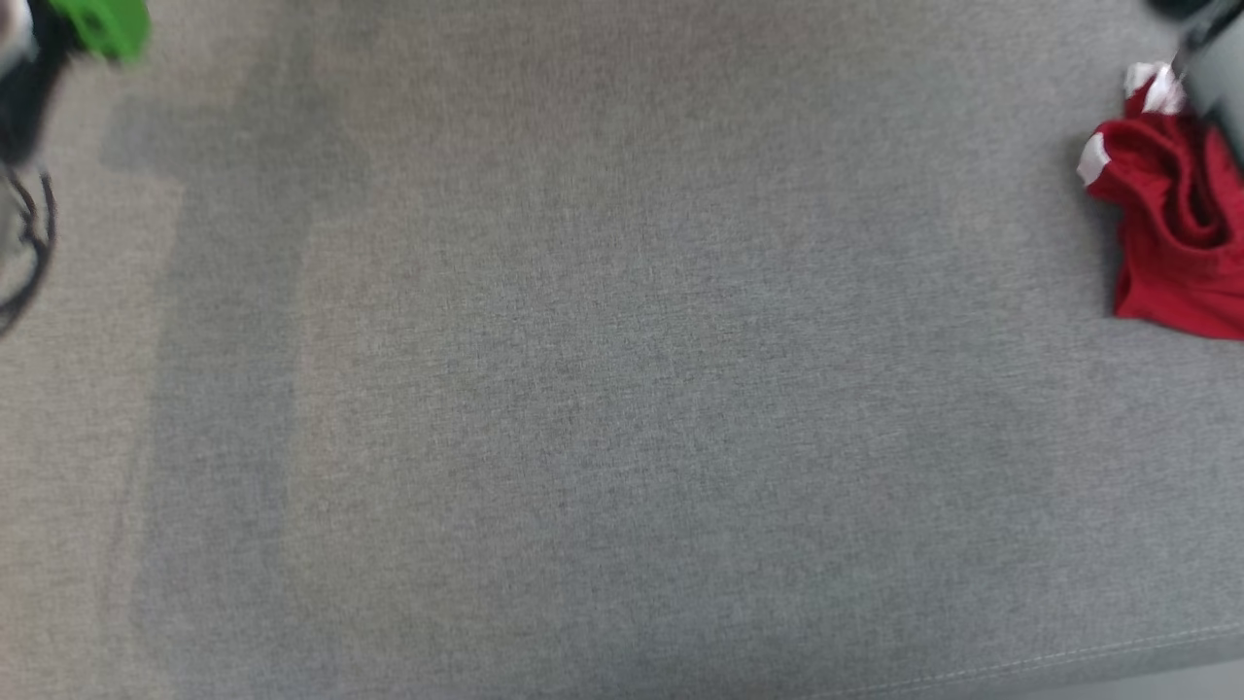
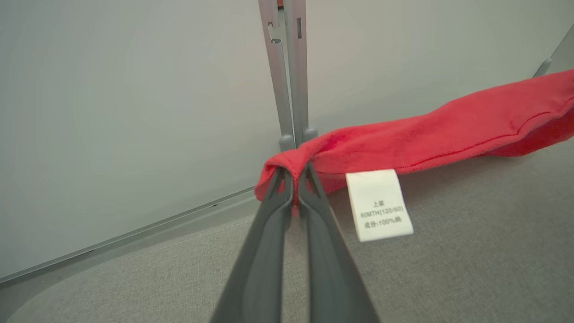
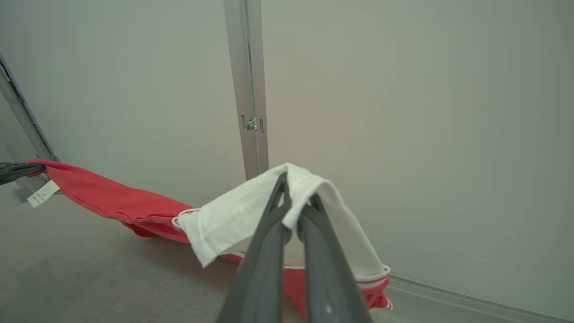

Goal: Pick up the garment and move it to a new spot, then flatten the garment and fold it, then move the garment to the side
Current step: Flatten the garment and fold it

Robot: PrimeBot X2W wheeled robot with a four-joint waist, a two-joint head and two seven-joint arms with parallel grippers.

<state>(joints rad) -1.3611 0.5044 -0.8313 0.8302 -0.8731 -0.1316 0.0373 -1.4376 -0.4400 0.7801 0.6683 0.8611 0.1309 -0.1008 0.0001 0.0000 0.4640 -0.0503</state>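
Another garment (image 1: 1171, 233) lies bunched at the far right edge of the head view, red with white bits, on the grey fabric surface (image 1: 622, 389). In the left wrist view my left gripper (image 2: 293, 172) is shut on a red edge of the garment (image 2: 448, 134). A small white label (image 2: 379, 204) hangs just right of the fingers, and the cloth stretches off to the right. My right gripper (image 3: 298, 193) is shut on a white sleeve (image 3: 233, 220). From there the red body (image 3: 103, 197) runs left to the left gripper (image 3: 18, 170), just above the surface.
Pale wall panels joined by a grey post (image 2: 291, 67) stand close behind the garment. A blurred green and black object with a cable (image 1: 97, 24) sits at the head view's top left. A blurred grey part (image 1: 1215, 87) overlaps the other garment's top. A seam (image 1: 1069, 661) marks the surface's near edge.
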